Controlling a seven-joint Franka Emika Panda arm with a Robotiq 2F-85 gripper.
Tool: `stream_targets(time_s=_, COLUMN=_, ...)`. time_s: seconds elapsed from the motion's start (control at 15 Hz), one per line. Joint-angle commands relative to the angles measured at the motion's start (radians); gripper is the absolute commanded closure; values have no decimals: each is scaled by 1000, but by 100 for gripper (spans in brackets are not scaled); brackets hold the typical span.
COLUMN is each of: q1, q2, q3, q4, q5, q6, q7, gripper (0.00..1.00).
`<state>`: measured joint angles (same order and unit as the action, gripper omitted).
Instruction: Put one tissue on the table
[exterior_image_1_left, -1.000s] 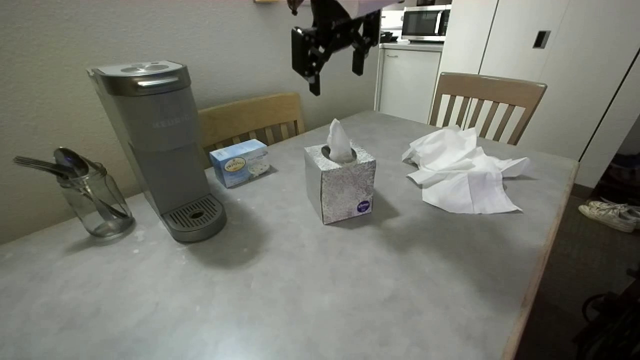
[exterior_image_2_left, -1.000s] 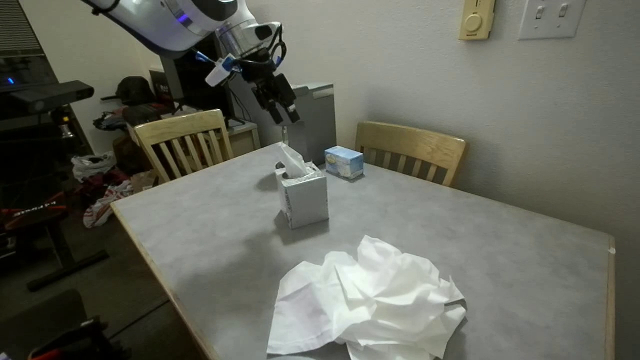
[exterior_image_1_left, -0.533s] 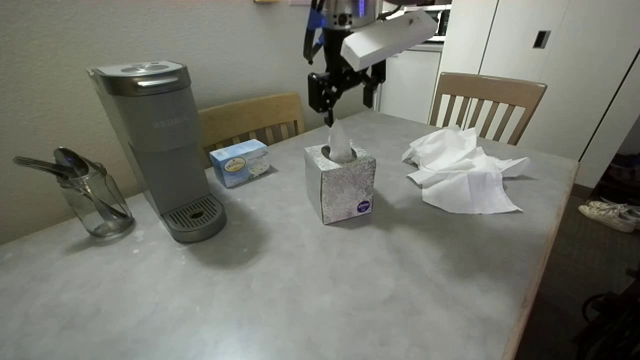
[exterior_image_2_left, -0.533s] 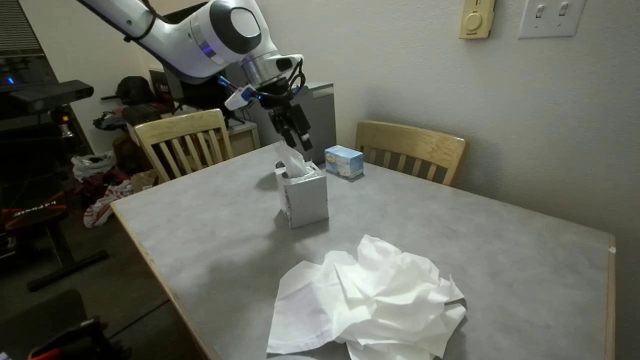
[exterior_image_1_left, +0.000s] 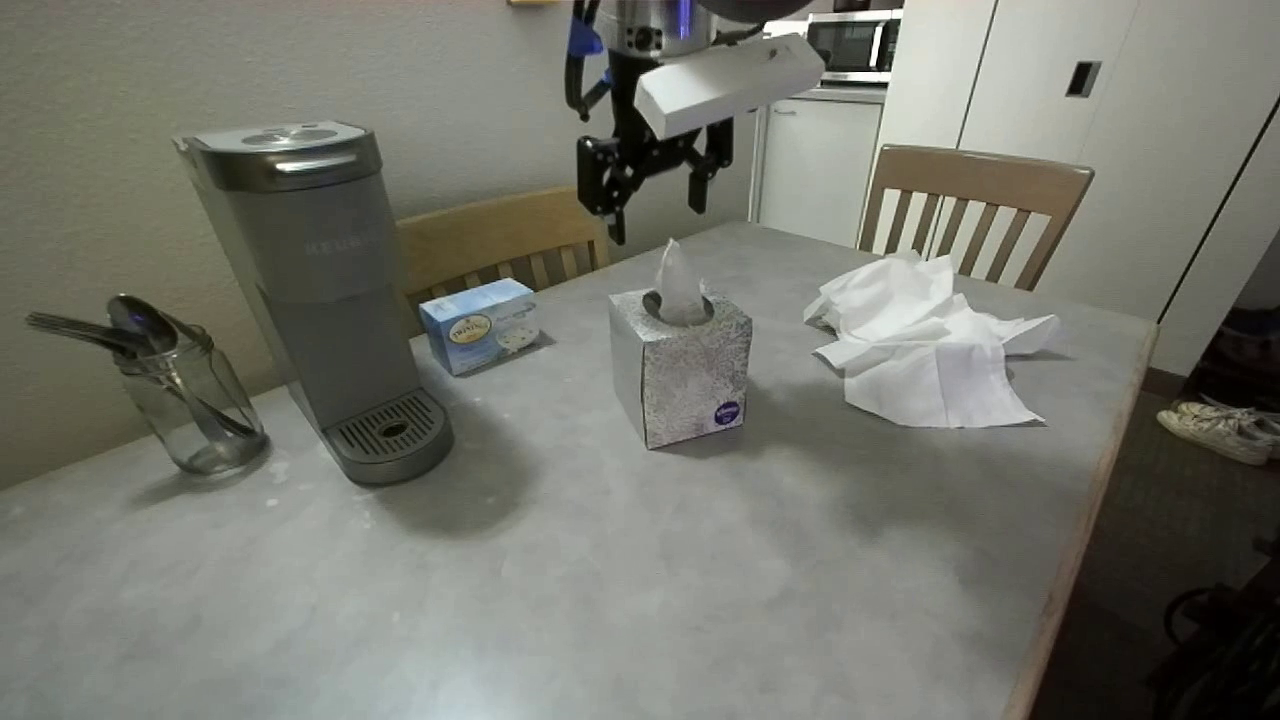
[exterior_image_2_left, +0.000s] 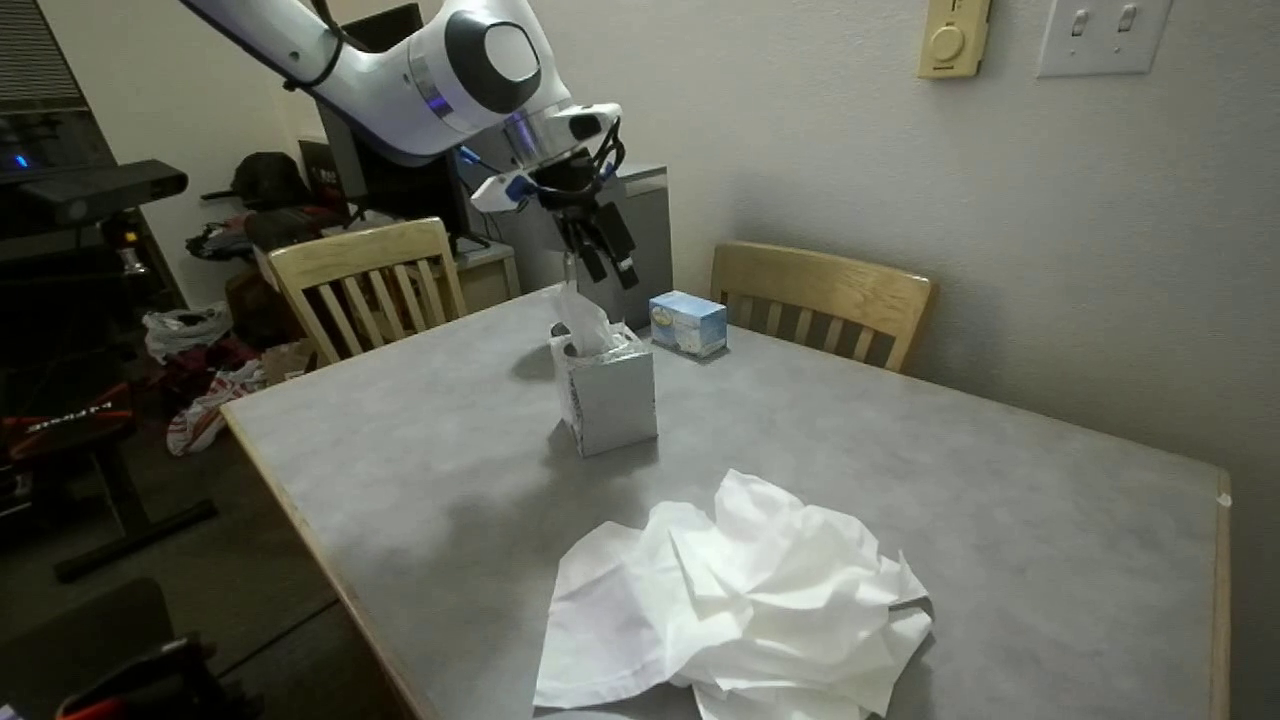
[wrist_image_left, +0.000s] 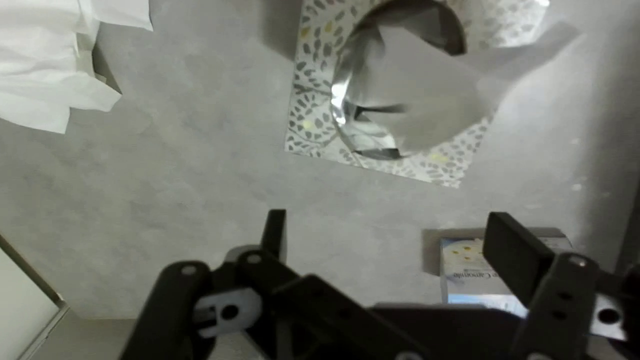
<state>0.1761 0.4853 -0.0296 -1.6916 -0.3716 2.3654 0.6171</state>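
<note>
A white tissue (exterior_image_1_left: 679, 285) stands up out of the cube tissue box (exterior_image_1_left: 695, 385). It also shows in an exterior view (exterior_image_2_left: 585, 322) and in the wrist view (wrist_image_left: 430, 100), where it flops over the box's round opening. The box stands upright on the grey table (exterior_image_1_left: 600, 570). Crumpled white paper (exterior_image_1_left: 930, 345) lies spread on the table beside the box, also seen in an exterior view (exterior_image_2_left: 760, 600). My gripper (exterior_image_1_left: 657, 222) is open and empty, above table height and to the wall side of the tissue. In the wrist view the fingers (wrist_image_left: 389, 216) are wide apart, with nothing between them.
A light-blue tea box (exterior_image_1_left: 480, 325) lies near the wall, partly behind a finger in the wrist view (wrist_image_left: 465, 265). A grey coffee maker (exterior_image_1_left: 340, 300) and a glass jar with cutlery (exterior_image_1_left: 200, 400) stand along the wall. Wooden chairs (exterior_image_2_left: 825, 300) border the table.
My gripper came down toward the box, then shifted toward the wall, left in an exterior view. It stayed open. Tissue, box and crumpled paper have not moved.
</note>
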Motion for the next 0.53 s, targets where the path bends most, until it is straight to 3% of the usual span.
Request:
stream_targets(time_s=0.0, q1=19, q2=22, q3=-3, q4=60, q5=56, q6=-4, q7=-36, gripper=0)
stream_targets(time_s=0.47, q1=47, q2=14, q3=-9, q4=80, q5=119, q6=-153, q7=-7, gripper=0)
